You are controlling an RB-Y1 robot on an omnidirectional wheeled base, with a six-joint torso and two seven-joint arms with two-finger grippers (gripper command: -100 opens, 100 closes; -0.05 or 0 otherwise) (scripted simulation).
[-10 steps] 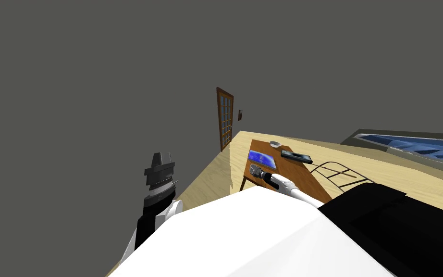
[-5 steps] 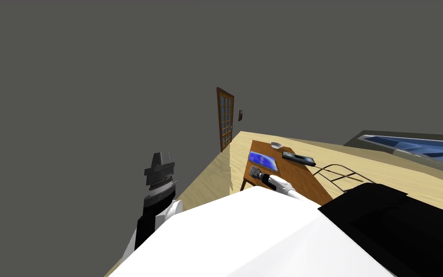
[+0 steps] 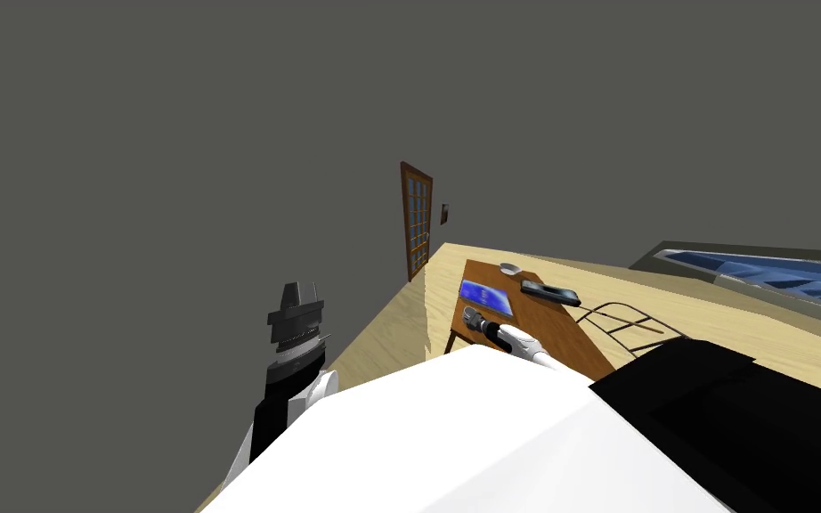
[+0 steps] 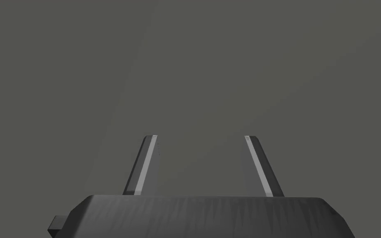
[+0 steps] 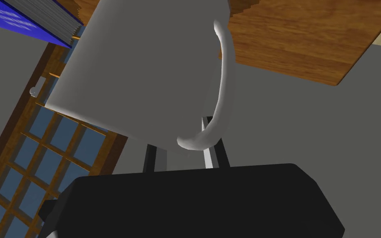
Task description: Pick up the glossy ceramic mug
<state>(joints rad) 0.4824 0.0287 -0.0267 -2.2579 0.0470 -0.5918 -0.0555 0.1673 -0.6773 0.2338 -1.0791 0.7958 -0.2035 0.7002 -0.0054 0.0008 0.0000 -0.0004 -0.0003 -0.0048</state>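
Almost nothing has shifted over the last second: the head view swung a touch aside and back, and the right gripper point(image 3: 473, 314) hangs at the same spot over the near end of the counter point(image 3: 563, 331). Its fingers point(image 5: 210, 159) stand close together, clamped on the white mug point(image 5: 144, 62) at the wall beside the handle's root, so I judge the grasp made. The mug is tilted in the grip, with the counter's brown wooden top behind it. The blue book point(image 5: 32, 20) lies on the counter just past it. Whether the mug's base has left the counter I cannot tell.

The left gripper point(image 4: 202, 138) is raised well off to the counter's side, its fingers apart and holding nothing.

By my reading the reach and the closing are done. What is left is the lift itself: raising the mug plainly clear of the counter, steadily enough that the tilted cup does not slip between the thin blades.
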